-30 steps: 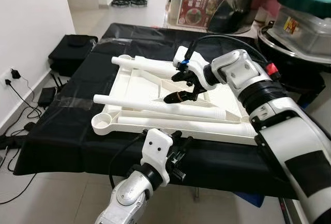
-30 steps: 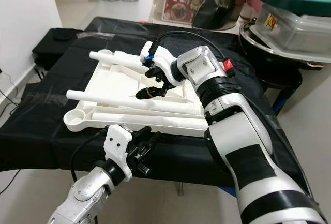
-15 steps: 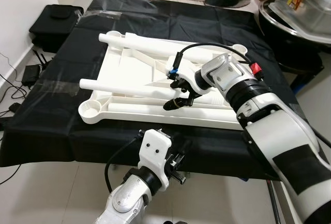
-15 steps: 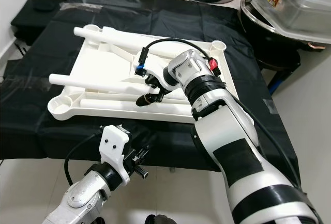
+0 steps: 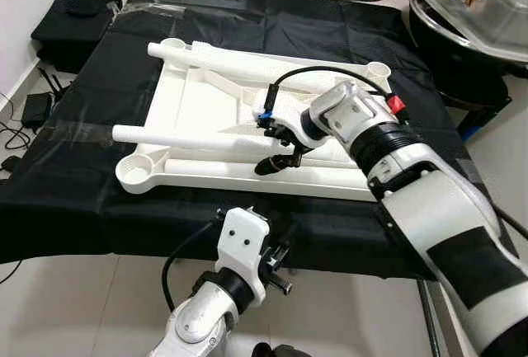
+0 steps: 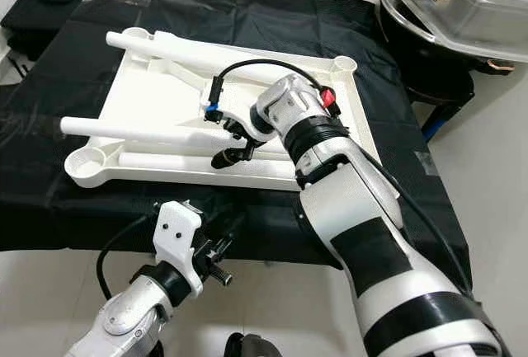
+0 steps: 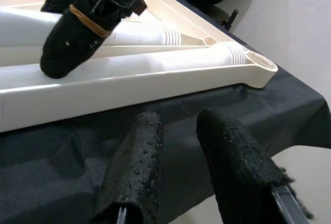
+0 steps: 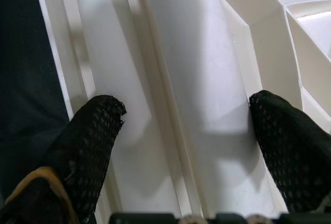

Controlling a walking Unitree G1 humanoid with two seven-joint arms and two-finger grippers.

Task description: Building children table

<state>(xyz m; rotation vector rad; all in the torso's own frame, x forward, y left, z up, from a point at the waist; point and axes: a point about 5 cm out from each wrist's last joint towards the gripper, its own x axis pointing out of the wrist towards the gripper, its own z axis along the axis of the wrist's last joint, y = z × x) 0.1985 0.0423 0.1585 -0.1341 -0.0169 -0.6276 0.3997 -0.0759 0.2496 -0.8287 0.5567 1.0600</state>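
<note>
The white tabletop [image 5: 202, 118] lies upside down on the black cloth [image 5: 74, 200]. My right gripper [image 5: 276, 144] straddles a loose leg [image 8: 191, 94], fingers spread, ready to close. My left gripper [image 7: 181, 167] waits below, slightly parted, empty.

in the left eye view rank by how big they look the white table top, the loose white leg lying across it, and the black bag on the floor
1. White table top, largest by far.
2. Loose white leg, long but thin.
3. Black bag, far corner; partly cut off and farther from the camera, so its rank against the leg is unsure.
</note>
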